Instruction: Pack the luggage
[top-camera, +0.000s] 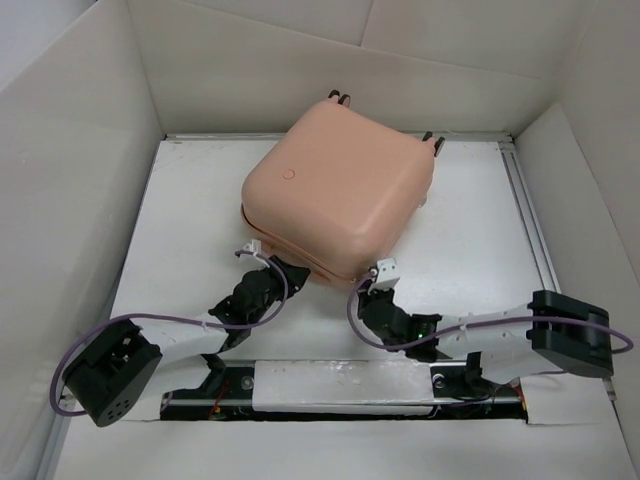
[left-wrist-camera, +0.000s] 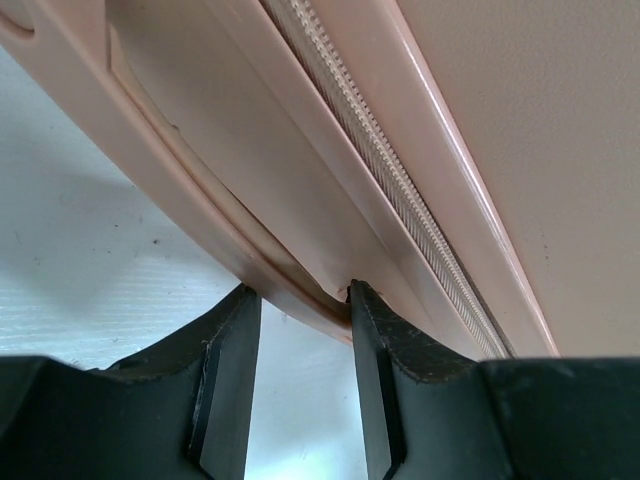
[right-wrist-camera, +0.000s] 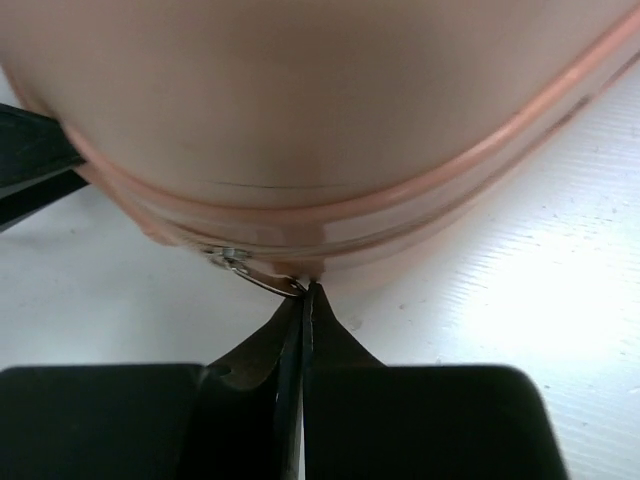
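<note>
The luggage (top-camera: 340, 180) is a pale peach-pink hard-shell suitcase, closed and lying flat at the middle of the table. My left gripper (top-camera: 290, 272) is at the middle of its near edge. In the left wrist view the gripper (left-wrist-camera: 300, 300) is closed on the carry handle of the luggage (left-wrist-camera: 250, 180), below the zipper teeth (left-wrist-camera: 380, 150). My right gripper (top-camera: 372, 275) is at the near edge. In the right wrist view the gripper (right-wrist-camera: 303, 290) is shut on the metal zipper pull (right-wrist-camera: 255, 275) of the luggage (right-wrist-camera: 320, 100).
White walls enclose the table (top-camera: 470, 230) on three sides. The suitcase's caster wheels (top-camera: 340, 97) point to the back wall. A metal rail (top-camera: 530, 220) runs along the right side. The left gripper's finger (right-wrist-camera: 30, 160) shows at the left of the right wrist view.
</note>
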